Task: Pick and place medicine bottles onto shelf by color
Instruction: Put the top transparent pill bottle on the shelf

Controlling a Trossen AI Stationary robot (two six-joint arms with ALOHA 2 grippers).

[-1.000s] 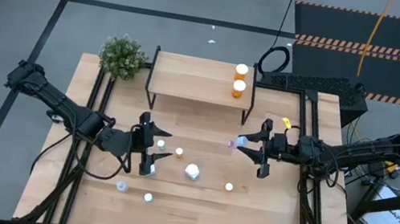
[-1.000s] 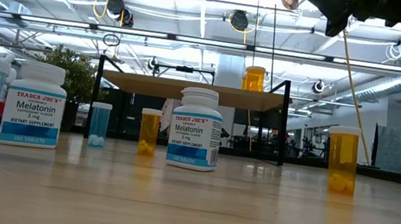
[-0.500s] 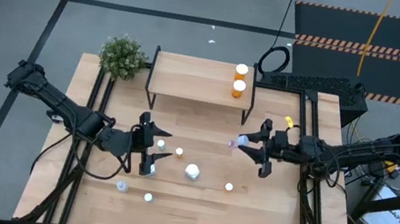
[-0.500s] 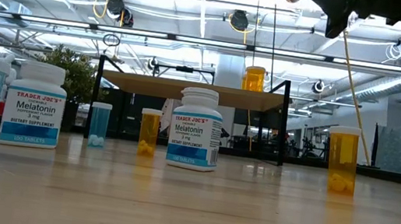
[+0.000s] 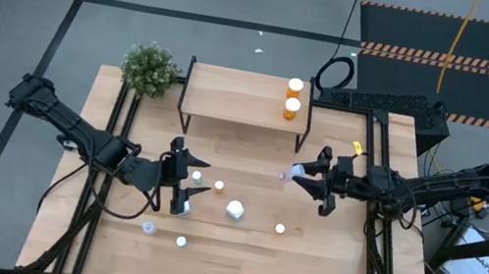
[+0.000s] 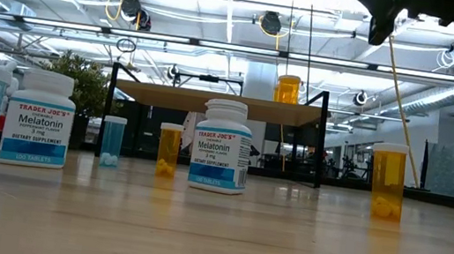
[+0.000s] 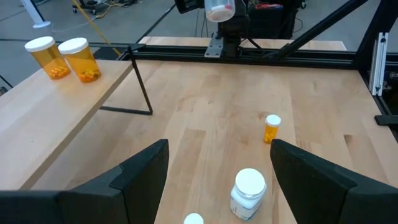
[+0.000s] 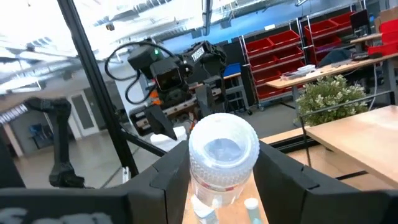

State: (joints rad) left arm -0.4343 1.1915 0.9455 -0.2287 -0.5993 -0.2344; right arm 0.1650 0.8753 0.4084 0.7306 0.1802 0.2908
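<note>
The left gripper hovers over the table's left half, fingers spread with nothing between them. Loose medicine bottles stand toward the front edge, among them a white melatonin bottle near the centre. The right gripper clamps a pale lavender bottle above the right half. Two orange bottles stand at the right end of the shelf by the far edge.

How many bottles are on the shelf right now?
2. Both orange, side by side at the shelf's right end: the far bottle and the near bottle. The right end effector holds a pale bottle off the shelf.
</note>
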